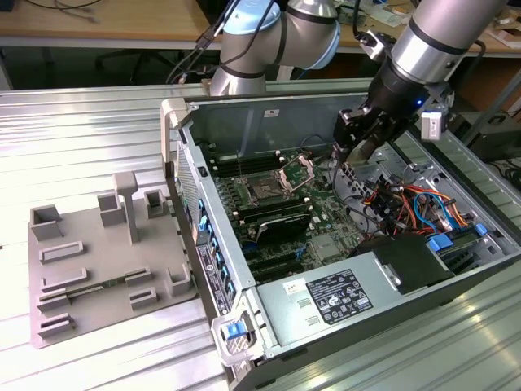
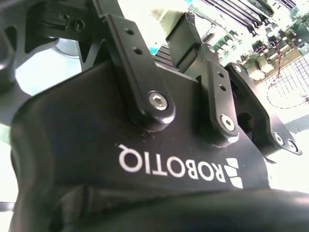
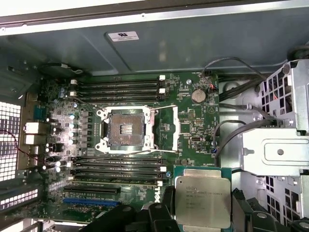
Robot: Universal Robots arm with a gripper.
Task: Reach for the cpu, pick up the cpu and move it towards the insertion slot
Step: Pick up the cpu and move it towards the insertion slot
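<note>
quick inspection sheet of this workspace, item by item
surface: ribbed metal table carrying an open computer case.
job's things: cpu held up above the motherboard, off to one side of the insertion slot; the slot's bracket is swung open and the socket is bare.
clutter: grey fixture tray beside the case, on the exterior view's left.
grippers: gripper shut on the cpu, inside the case.
cables: orange, blue and red wires bundled in the case; grey cables near the drive cage.
surroundings: wooden bench behind the table.

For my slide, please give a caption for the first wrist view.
The cpu held above the motherboard, beside the open insertion slot.
</note>
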